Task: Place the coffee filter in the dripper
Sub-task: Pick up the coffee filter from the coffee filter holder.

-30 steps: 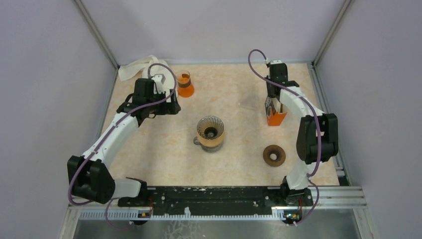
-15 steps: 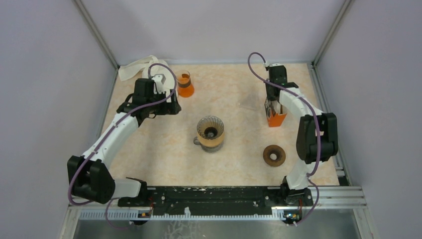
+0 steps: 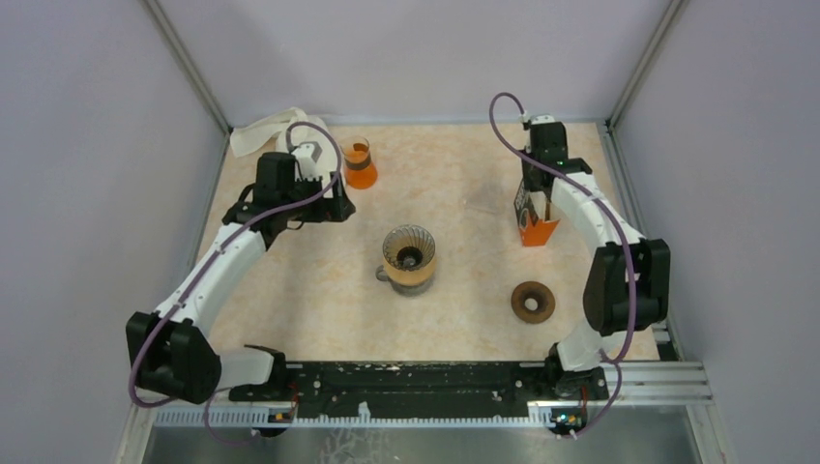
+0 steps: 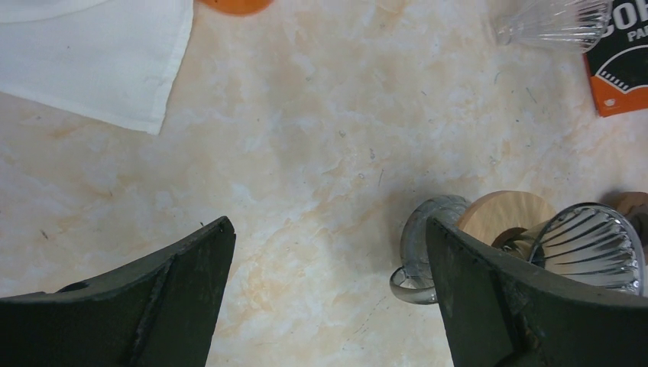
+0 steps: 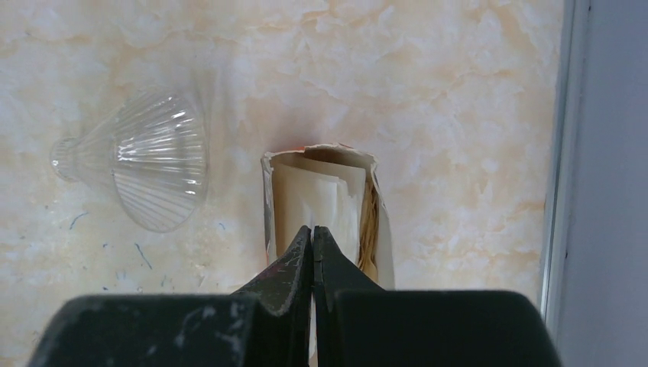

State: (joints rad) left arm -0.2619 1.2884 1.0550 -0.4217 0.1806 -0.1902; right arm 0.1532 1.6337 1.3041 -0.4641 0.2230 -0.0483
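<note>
right arm [image 3: 590, 208]: was stretched far along the right side of the tabletop [image 3: 454, 319], elbow raised, wrist tipped down over the filter box [image 3: 537, 230].
right claw [image 5: 313, 229]: was seen pinched fully together, tips dipped into the ragged open top of the box.
coffee filter [image 5: 321, 195]: was found upright inside the box, white paper right at the claw tips. Whether a sheet was caught between them could not be told.
filter box: was stood upright at the far right, near the side rail.
left arm [image 3: 227, 256]: was reached toward the far left, wrist held above the tabletop.
left claw [image 4: 328, 222]: was held wide, nothing between its fingers, bare tabletop below.
dripper [image 3: 409, 251]: was seated on a wooden collar over a glass mug [image 4: 420, 252] at the tabletop centre, well apart from the right claw and the box, near the left claw's right finger.
glass cone [image 5: 149, 164]: was laid on its side just beside the box.
cloth [image 4: 92, 53]: was spread at the far left corner.
orange beaker [image 3: 360, 166]: was stood near the cloth.
brown ring [image 3: 533, 301]: was laid flat right of the dripper.
</note>
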